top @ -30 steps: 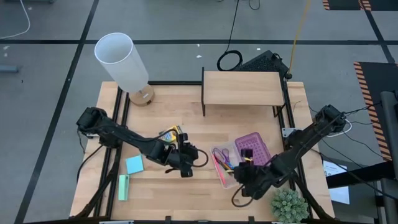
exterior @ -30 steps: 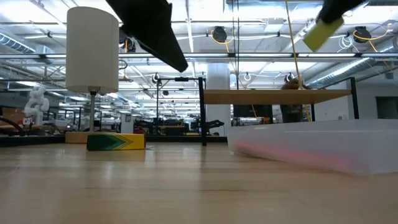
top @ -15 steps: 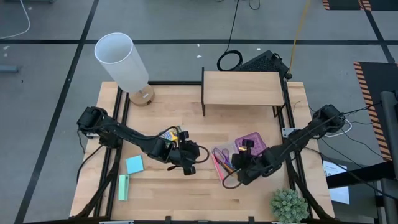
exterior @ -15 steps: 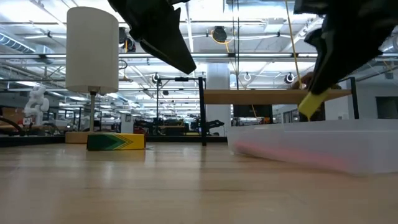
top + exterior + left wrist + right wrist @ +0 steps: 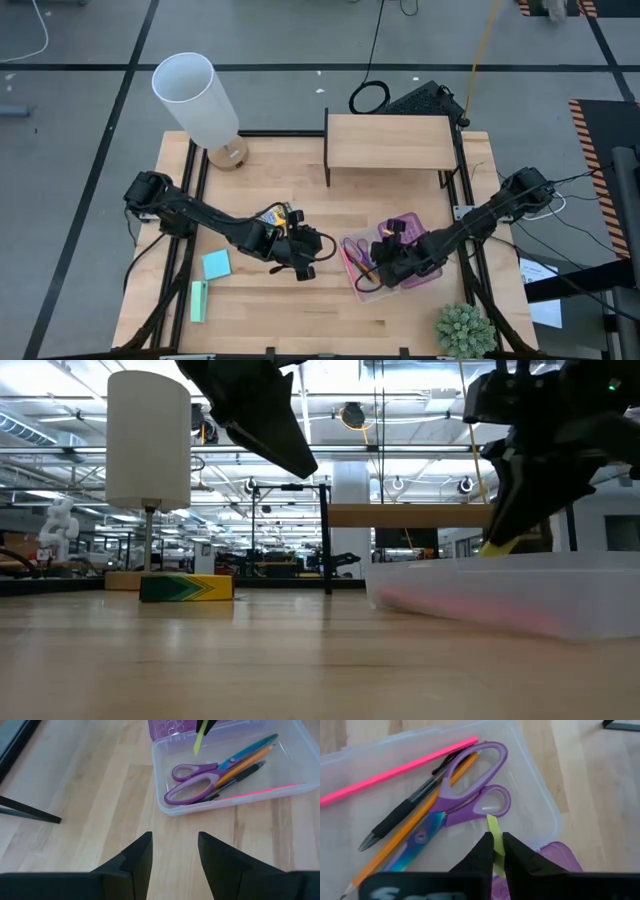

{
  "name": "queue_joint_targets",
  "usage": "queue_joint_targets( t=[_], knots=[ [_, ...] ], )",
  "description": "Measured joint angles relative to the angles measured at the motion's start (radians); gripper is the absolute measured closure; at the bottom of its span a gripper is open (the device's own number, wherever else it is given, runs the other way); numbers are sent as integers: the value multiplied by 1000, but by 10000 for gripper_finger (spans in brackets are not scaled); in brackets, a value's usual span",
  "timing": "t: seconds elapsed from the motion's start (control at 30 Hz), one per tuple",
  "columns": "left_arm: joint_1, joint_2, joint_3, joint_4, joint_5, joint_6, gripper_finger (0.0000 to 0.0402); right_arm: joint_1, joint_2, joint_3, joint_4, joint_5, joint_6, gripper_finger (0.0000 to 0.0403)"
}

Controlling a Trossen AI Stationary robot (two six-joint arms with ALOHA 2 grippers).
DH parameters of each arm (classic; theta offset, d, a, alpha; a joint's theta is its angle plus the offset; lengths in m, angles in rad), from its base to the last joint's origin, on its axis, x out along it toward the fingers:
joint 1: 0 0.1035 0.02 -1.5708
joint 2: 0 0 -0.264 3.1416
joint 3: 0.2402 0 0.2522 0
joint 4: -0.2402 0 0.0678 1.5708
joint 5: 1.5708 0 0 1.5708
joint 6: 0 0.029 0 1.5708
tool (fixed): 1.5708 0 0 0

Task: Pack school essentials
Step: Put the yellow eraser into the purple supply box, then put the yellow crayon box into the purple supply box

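Note:
A clear plastic box (image 5: 362, 290) at the table's right middle holds purple-handled scissors (image 5: 465, 795), a pink pen (image 5: 395, 770), a black pen (image 5: 400, 820) and an orange pencil (image 5: 400, 852). My right gripper (image 5: 385, 240) hangs over the box, shut on a small yellow piece (image 5: 493, 827). To the left of the box, my left gripper (image 5: 175, 840) stands open above bare table, with nothing between its fingers. The yellow crayon box (image 5: 275, 215) lies behind the left arm. The light-blue note pad (image 5: 216, 265) lies flat at the near left. My right gripper pinches the yellow piece by its upper end (image 5: 496, 845) between its two fingertips, coming from above and pointing down. The piece hangs below the fingers (image 5: 200, 740) over the scissors' handles, and its lower end (image 5: 495, 546) sits about level with the box's rim.
A purple lid (image 5: 408, 230) lies against the box's right side. A white lamp (image 5: 195, 95) stands at the far left, a wooden shelf (image 5: 390, 140) at the far middle, a green plant (image 5: 465, 330) at the near right corner. A green strip (image 5: 199, 300) lies near the note pad.
My right gripper has carried the yellow piece from the box's near side toward the far edge and down, until it hangs over the box at rim height. My left gripper has edged a little toward the table's right.

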Motion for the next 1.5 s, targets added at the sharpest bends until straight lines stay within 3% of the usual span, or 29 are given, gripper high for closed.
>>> queue_joint_targets(
  t=[0.3, 0.5, 0.73, 1.1, 1.5],
  knots=[
    [4, 0, 0, 22, 0, -6, 241, -28, 0, 0, 1, -38, -23, 357],
    [4, 0, 0, 22, 23, -6, 241, -33, 0, -1, 47, -103, -17, 309],
    [4, 0, 0, 22, 23, -6, 241, -33, 0, -1, 52, -106, 5, 259],
    [4, 0, 0, 22, 23, -7, 241, -31, 0, -72, 89, -60, 49, 252],
    [4, 0, 0, 24, 23, -6, 241, -27, 0, -73, 135, -258, -119, 252]
  ],
)
